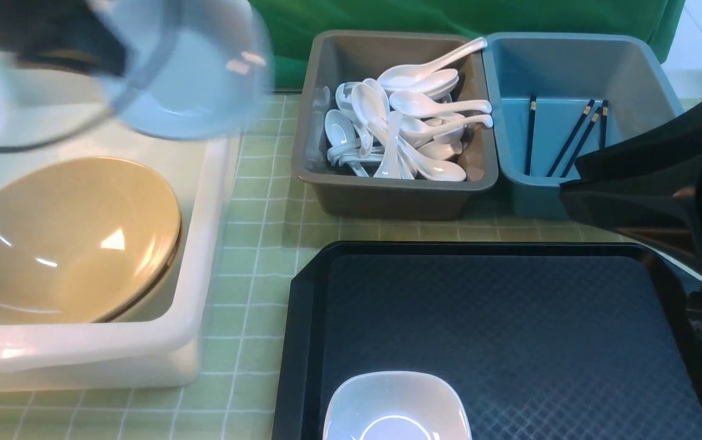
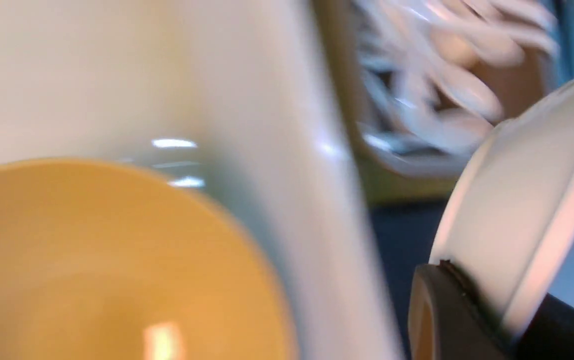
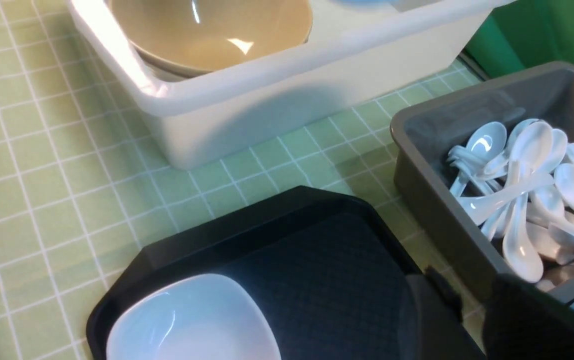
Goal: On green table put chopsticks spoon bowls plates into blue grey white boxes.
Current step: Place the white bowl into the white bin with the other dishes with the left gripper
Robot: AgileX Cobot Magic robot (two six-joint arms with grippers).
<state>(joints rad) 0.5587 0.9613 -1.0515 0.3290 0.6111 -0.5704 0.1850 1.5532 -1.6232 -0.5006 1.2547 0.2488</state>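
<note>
Green checked bench (image 1: pixel 253 244): left fingers (image 2: pixel 436 310) pinch a pale bowl (image 1: pixel 198 79) by its rim, tilted over the white box (image 1: pixel 204 256), likely to join the tan bowl (image 1: pixel 63 238) there; right fingers (image 3: pixel 431 320) hang apart, empty.

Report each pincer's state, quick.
Left pincer: shut on the white dish.
Right pincer: open, holding nothing.

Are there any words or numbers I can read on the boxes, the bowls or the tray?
None: no words, numbers or signs show anywhere.
The white box, grey box, blue box, tray, spoons and yellow bowl are plain.
The chopsticks carry only gold bands, no letters.
The lifted bowl is blurred; nothing readable shows.
</note>
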